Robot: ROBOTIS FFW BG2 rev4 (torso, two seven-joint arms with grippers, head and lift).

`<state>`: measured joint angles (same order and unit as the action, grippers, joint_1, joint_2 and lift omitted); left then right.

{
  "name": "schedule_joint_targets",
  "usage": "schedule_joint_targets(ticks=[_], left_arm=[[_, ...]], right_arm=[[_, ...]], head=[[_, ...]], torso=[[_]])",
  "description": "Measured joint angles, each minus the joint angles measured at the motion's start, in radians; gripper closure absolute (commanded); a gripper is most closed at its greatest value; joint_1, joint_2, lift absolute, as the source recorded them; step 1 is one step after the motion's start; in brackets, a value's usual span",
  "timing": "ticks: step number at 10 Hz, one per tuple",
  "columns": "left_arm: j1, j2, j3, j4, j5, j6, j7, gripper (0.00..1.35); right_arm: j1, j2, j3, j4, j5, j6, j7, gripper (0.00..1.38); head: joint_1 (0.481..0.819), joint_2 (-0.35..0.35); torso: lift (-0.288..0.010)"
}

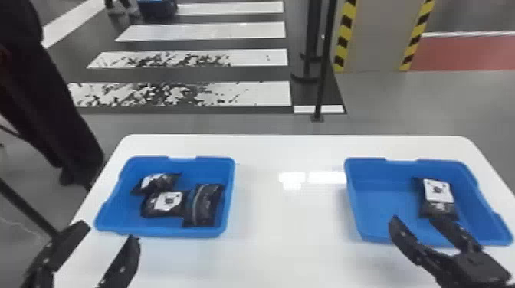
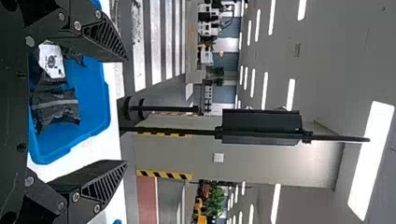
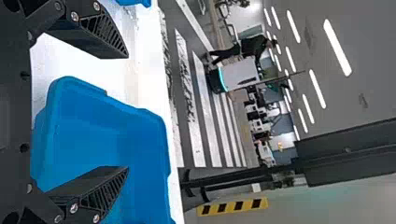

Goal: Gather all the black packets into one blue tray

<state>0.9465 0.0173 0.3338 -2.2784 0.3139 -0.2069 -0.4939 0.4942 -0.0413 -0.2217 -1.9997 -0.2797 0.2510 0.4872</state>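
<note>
Inside the right-hand tray [image 1: 383,199], apparently had the lone packet [image 1: 438,191] to grasp; held right gripper [image 1: 415,218] and left gripper [image 1: 110,231] spread; needed descent, pinch, then transfer to the left-hand tray [image 1: 199,167].

The white table [image 1: 283,245] looked smooth and glossy from where I stood, throwing back the ceiling lights. The left blue tray [image 1: 153,164] and right blue tray [image 1: 354,199] on it seemed moulded plastic, smooth with a soft sheen. The black packets [image 1: 147,207] at the table's left and the black packet [image 1: 440,210] at its right had a creased, faintly shiny skin like plastic film, their white labels [image 1: 437,187] flatter and papery. Over the table's near side, the left gripper [image 1: 108,233] and right gripper [image 1: 414,219] had matt black, ribbed fingers, with bright metal screws [image 2: 77,25]. Beyond the table, the white floor stripes [image 1: 249,94] looked patchy and worn, the grey floor [image 1: 421,103] smooth and dull.
</note>
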Motion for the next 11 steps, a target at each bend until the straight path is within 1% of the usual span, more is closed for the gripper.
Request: schedule_joint_targets(ticks=[2,3,5,6,8,11], left_arm=[[-0.008,0.016,-0.022,0.0,0.009,0.004,0.0,0.28],[-0.011,0.022,-0.03,0.0,0.012,0.009,0.0,0.28],[-0.015,0.026,-0.037,0.001,0.013,0.026,0.0,0.28],[-0.019,0.028,-0.042,0.002,0.013,0.033,0.0,0.28],[-0.026,0.033,-0.054,0.002,0.013,0.044,0.0,0.28],[-0.03,0.034,-0.058,0.004,0.013,0.052,0.0,0.28]], right_arm=[[-0.113,-0.01,-0.014,0.081,0.059,0.059,0.018,0.17],[-0.169,-0.012,-0.033,0.126,0.09,0.072,0.02,0.17],[-0.265,-0.02,-0.061,0.214,0.139,0.119,0.03,0.17],[-0.309,-0.028,-0.062,0.258,0.155,0.149,0.04,0.17],[-0.378,-0.042,-0.063,0.329,0.185,0.194,0.044,0.17],[-0.453,-0.065,-0.07,0.419,0.232,0.214,0.042,0.17]], head=[[0.695,0.045],[0.695,0.015],[0.695,-0.028],[0.695,-0.033],[0.695,-0.053],[0.695,-0.078]], torso=[[-0.11],[-0.11],[-0.11],[-0.11],[-0.11],[-0.11]])
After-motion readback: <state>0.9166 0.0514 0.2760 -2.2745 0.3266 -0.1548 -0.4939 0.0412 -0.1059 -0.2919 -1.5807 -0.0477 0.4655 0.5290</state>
